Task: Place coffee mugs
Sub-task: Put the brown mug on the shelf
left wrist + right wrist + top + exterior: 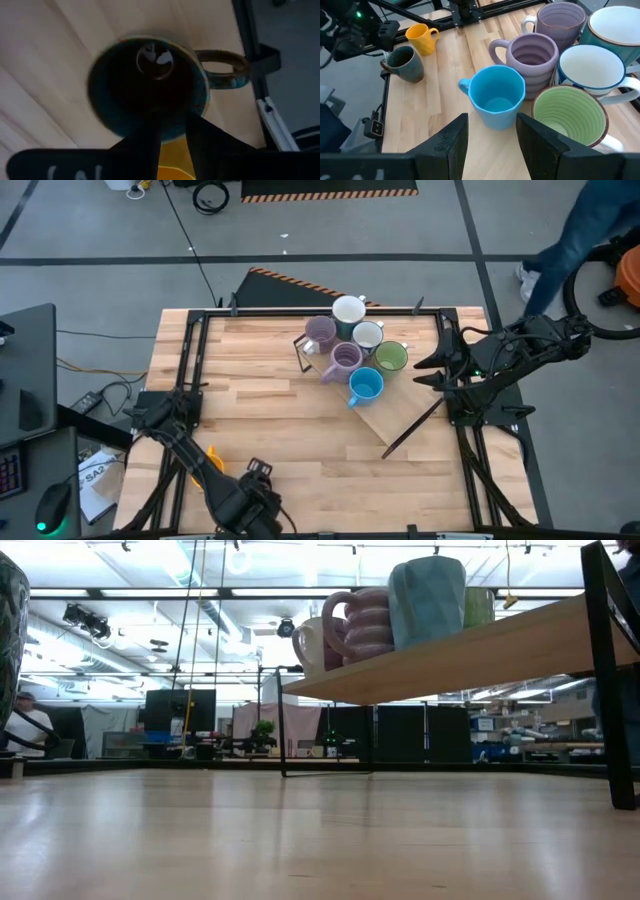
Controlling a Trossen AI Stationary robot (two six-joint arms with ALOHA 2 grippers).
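Note:
A dark mug (150, 85) fills the left wrist view, seen from above, with its handle (225, 70) out to one side. My left gripper (170, 125) is shut on it near the table's near-left corner (258, 472). In the low view the dark mug (10, 640) hangs above the tabletop. An orange mug (422, 39) stands beside it. The blue mug (495, 95), two lavender, two white and a green mug stand on a raised wooden board (400, 415). My right gripper (492, 130) is open, just short of the blue mug. My left gripper holds the dark mug by its rim (172, 132), on the side about a quarter turn from the handle. One finger (147, 135) reaches inside the mug and the other (205, 135) lies outside the wall. The fingers come from above. The mug looks lifted clear of the table.
The board stands on thin black legs (283, 720) above the tabletop, sloping across the far right of the table. Black frame rails (190, 360) run along the table's left and right sides. A person's legs (570, 240) show beyond the far-right corner.

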